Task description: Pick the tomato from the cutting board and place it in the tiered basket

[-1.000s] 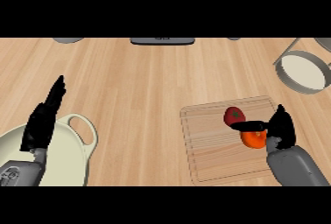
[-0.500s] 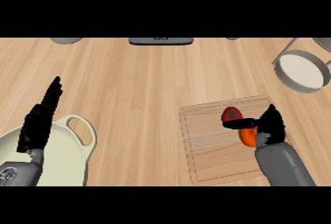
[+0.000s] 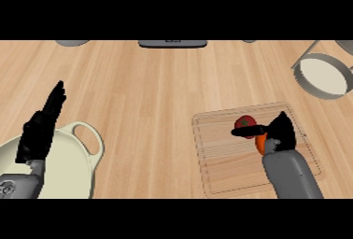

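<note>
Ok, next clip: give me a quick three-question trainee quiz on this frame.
1. True or false: the tomato lies on the cutting board.
2. Which robot hand is at the tomato? A) left B) right
3. Fill in: the left robot hand shows above a pale ____.

Key: 1 true. 2 B, the right robot hand, its thumb across the tomato. 3 pot. The left one rests open; the basket is at the upper right.
</note>
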Robot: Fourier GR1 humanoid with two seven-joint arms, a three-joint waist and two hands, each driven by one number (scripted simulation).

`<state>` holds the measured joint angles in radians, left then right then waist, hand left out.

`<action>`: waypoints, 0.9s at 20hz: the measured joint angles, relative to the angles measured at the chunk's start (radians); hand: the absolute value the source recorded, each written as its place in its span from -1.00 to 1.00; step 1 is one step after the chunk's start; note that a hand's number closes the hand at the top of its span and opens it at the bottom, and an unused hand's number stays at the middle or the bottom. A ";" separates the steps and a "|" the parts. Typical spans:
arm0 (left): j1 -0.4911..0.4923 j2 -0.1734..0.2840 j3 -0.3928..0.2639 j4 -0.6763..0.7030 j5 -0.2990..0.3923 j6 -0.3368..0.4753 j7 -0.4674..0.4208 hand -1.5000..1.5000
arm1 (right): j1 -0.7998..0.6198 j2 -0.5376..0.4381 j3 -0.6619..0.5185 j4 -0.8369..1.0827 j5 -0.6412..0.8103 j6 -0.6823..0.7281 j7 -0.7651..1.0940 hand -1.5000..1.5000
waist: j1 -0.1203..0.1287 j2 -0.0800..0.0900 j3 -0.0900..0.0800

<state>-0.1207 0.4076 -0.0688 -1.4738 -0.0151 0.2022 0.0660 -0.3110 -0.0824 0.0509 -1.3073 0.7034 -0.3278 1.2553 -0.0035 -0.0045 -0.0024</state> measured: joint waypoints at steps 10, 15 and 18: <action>-0.021 -0.033 -0.007 0.009 -0.031 0.004 0.008 0.00 | -0.013 0.066 -0.074 0.022 0.035 0.045 -0.029 -1.00 | 0.002 0.001 -0.002; -0.021 -0.020 0.013 0.011 -0.027 -0.015 0.002 0.00 | -0.031 0.063 -0.096 0.062 -0.025 0.083 -0.068 1.00 | 0.004 -0.003 -0.009; -0.030 -0.027 0.012 0.020 -0.037 -0.014 -0.001 0.00 | -0.053 0.056 -0.072 0.109 0.007 0.112 -0.084 1.00 | 0.004 -0.005 -0.014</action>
<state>-0.1505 0.3806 -0.0568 -1.4542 -0.0519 0.1884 0.0650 -0.3645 -0.0268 -0.0207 -1.1982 0.7100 -0.2159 1.1715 0.0008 -0.0096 -0.0162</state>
